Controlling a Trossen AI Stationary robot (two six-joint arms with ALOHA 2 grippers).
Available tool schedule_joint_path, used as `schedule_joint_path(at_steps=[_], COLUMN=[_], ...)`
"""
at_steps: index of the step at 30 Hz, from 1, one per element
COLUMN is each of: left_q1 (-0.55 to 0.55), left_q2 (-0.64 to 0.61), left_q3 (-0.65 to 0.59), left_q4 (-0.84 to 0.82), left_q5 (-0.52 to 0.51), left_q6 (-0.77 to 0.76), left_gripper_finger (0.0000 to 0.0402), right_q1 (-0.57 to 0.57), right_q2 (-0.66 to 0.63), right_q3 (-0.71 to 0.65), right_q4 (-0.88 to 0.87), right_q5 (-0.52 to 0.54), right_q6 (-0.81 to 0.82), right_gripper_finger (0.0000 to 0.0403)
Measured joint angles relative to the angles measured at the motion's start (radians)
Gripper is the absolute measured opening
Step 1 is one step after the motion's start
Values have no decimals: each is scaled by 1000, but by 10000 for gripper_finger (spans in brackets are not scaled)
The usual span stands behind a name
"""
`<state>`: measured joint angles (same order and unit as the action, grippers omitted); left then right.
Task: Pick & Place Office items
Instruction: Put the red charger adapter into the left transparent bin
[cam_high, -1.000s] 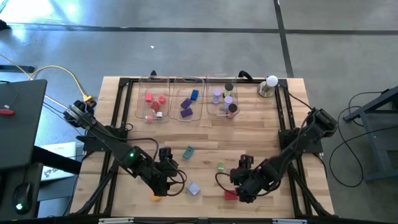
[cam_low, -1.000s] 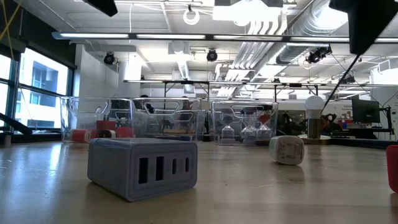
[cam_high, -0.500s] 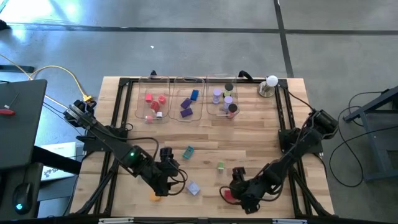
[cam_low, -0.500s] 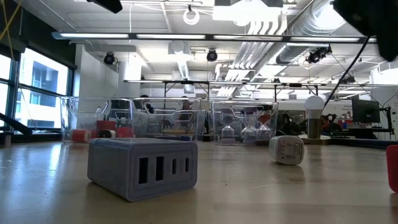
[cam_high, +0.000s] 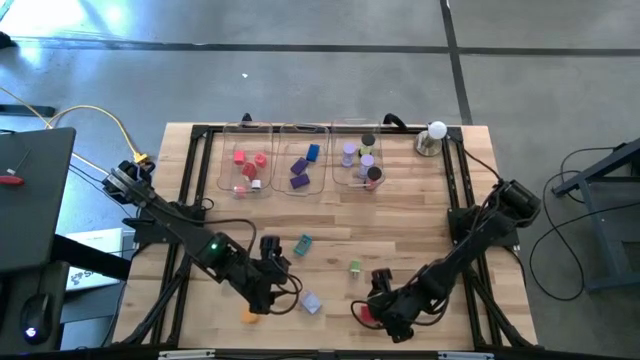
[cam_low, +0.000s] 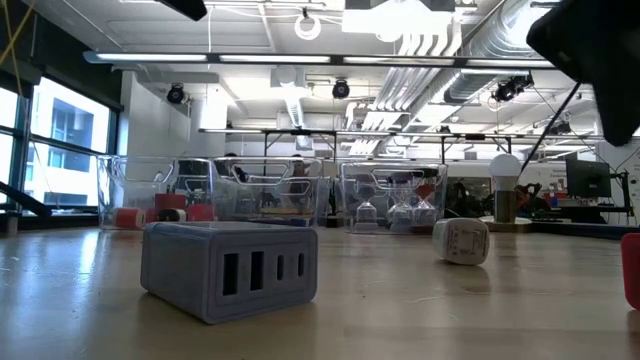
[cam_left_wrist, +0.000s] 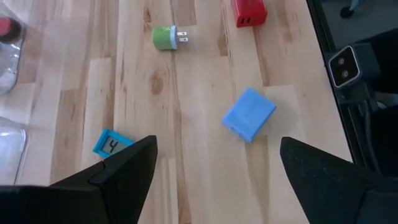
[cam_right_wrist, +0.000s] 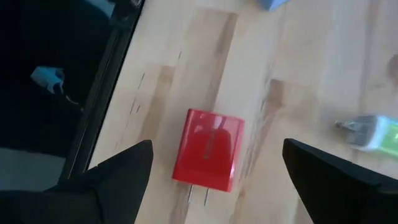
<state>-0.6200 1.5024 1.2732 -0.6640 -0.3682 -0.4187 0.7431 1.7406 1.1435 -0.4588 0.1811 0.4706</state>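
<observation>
Loose office items lie flat on the wooden table: a red block, a light blue block, a green plug piece, a teal tag and an orange piece. My right gripper hangs open just above the red block near the table's front edge, a finger on either side and not touching it. My left gripper is open above the table, left of the blue block. Three clear trays hold more coloured pieces.
The three clear trays stand in a row at the far side. A white ball on a metal base sits at the far right corner. A black frame borders the table. Bare wood lies between the trays and the loose pieces.
My right gripper has come down and moved toward the table's near edge, onto the spot above the red block, and its wrist has rolled. Its fingers stay open. My left gripper has kept its place. No item has moved.
</observation>
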Motion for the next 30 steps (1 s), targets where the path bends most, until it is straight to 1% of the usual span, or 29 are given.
schedule_joint_path(at_steps=[5,10,14,17,19,22,30], left_q1=[23,50,63,64,60,56,36], left_q2=[0,0,0,0,0,0,0], left_q3=[0,0,0,0,0,0,0], left_q4=[19,22,22,22,22,20,21], left_q5=[-1,1,26,66,84,92,91], left_q6=[0,0,-23,-25,-43,-75,-78], left_gripper_finger=[332,332,332,332,332,332,332], right_q1=[-19,-39,-39,-39,-39,-33,-31], right_q2=[6,6,8,21,35,65,157], right_q3=[0,0,0,1,1,9,27], right_q4=[2,0,1,-3,1,0,-1], right_q5=[-53,-80,-80,-80,-86,-87,-81], right_q6=[3,54,59,93,109,91,70], right_gripper_finger=[347,347,347,347,347,347,348])
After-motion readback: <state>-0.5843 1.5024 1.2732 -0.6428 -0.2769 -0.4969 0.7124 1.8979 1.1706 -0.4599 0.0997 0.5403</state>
